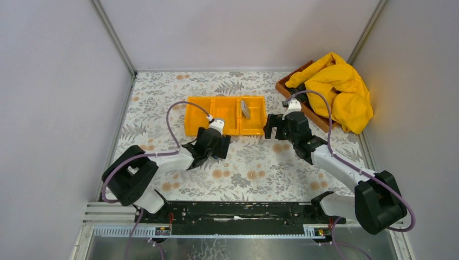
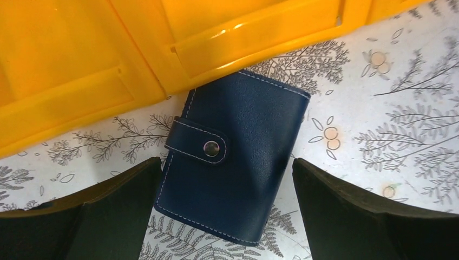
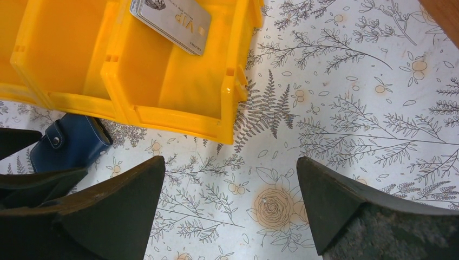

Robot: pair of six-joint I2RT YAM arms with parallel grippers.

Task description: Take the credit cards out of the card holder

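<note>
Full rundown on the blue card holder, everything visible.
The dark blue leather-look folding card holder has pale stitching and a strap tab closed by a metal snap. It lies shut, flat and skewed on the floral tablecloth, one corner at the yellow plastic tray's near wall. The left end effector straddles it, open; contact unclear.

A robotics lab booth: plain panel walls (image 1: 54, 81) and a metal mounting rail (image 1: 233, 209).
</note>
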